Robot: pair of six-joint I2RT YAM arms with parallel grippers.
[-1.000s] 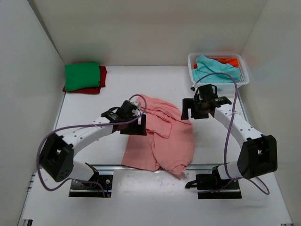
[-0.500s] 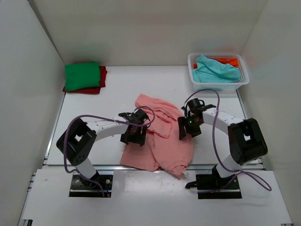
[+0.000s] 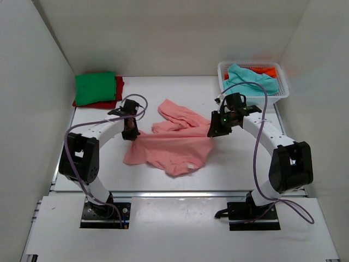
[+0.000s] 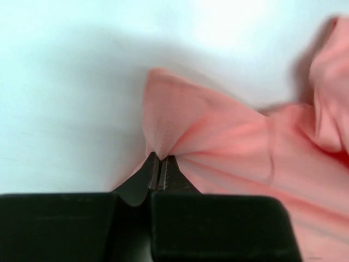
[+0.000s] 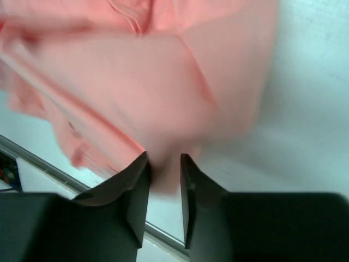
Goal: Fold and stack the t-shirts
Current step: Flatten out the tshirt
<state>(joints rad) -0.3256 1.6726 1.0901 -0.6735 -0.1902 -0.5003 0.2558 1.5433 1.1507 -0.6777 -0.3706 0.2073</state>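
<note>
Salmon-pink t-shirt (image 3: 173, 148): mid-counter (image 3: 163, 90), drawn out between both end effectors | left end effector (image 4: 160, 170): clamped tight on one corner | right end effector (image 5: 163, 180): narrowed onto the opposite edge | purpose, likely: spreading it flat for folding

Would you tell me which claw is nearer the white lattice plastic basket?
Right: the right claw is just near-left of the basket; the left claw is far left, across the salmon-pink cloth t-shirt.
</note>
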